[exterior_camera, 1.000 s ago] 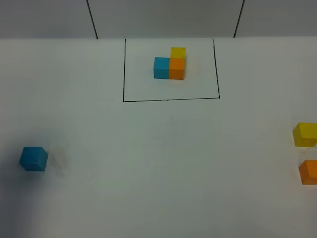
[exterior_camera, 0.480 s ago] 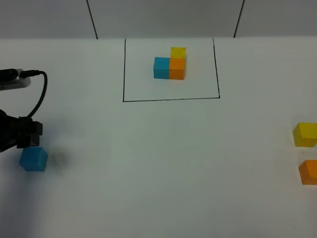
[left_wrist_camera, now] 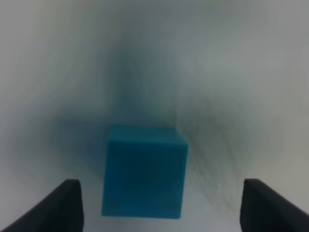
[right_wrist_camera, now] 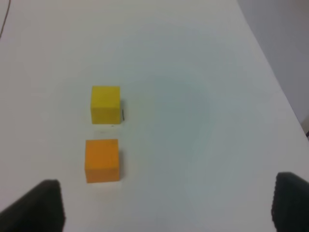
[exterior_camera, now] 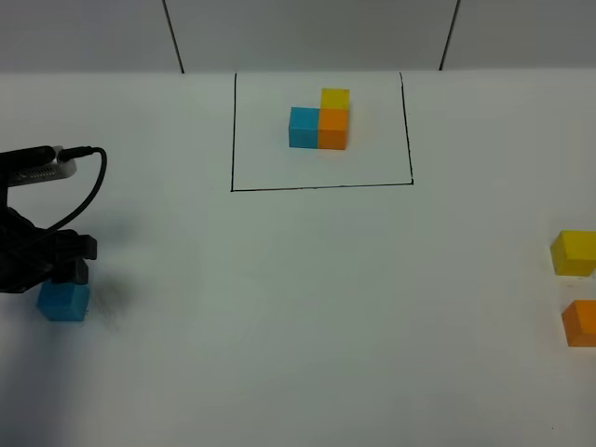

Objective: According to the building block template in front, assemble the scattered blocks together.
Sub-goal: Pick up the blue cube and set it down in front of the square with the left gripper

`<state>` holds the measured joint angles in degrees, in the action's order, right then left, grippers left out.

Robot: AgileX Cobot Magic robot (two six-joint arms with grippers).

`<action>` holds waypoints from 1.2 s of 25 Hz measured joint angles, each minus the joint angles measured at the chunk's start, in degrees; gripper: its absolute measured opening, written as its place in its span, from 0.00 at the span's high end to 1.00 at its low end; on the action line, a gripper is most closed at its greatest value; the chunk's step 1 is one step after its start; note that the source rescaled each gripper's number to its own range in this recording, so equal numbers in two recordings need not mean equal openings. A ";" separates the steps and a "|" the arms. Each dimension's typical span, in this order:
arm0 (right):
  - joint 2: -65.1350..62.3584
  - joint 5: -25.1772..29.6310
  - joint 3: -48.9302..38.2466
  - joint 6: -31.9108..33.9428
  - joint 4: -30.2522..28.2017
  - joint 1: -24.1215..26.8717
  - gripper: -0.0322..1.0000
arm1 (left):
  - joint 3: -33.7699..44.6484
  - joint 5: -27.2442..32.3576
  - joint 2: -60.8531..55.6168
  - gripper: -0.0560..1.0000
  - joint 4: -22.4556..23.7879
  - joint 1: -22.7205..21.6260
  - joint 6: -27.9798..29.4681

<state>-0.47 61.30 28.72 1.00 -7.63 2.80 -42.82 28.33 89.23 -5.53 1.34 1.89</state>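
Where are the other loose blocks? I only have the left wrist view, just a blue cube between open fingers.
Observer: The yellow block and the orange block lie near the right edge of the table, apart from each other.
Operator: Is the right gripper on them?
Observer: No, the right gripper is open, with both ahead of it.
Operator: And the template?
Observer: The building block template sits inside the black frame, far middle: blue left of orange, yellow behind.

No writing, number or brand mark could be read in any view. The blue cube (exterior_camera: 63, 304), the yellow cube (exterior_camera: 573, 252) and the orange cube (exterior_camera: 579, 322) showed plain coloured faces. The drawn black frame (exterior_camera: 321, 186) was a bare line, with no lettering on it.
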 joint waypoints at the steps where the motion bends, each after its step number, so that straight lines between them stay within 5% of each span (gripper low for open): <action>1: 0.00 0.00 0.00 0.00 0.00 0.00 0.20 | 0.00 -0.29 0.54 0.45 0.00 0.00 0.00; 11: 0.00 0.00 0.00 0.00 0.00 0.00 0.20 | -0.12 -1.66 3.83 0.45 5.53 0.00 0.14; 30: 0.00 0.00 0.00 0.02 0.00 0.00 0.20 | -0.32 -5.83 11.59 0.47 5.53 0.00 0.21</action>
<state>-0.47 61.30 28.72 1.01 -7.63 2.80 -43.15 22.50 100.82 0.00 1.34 2.11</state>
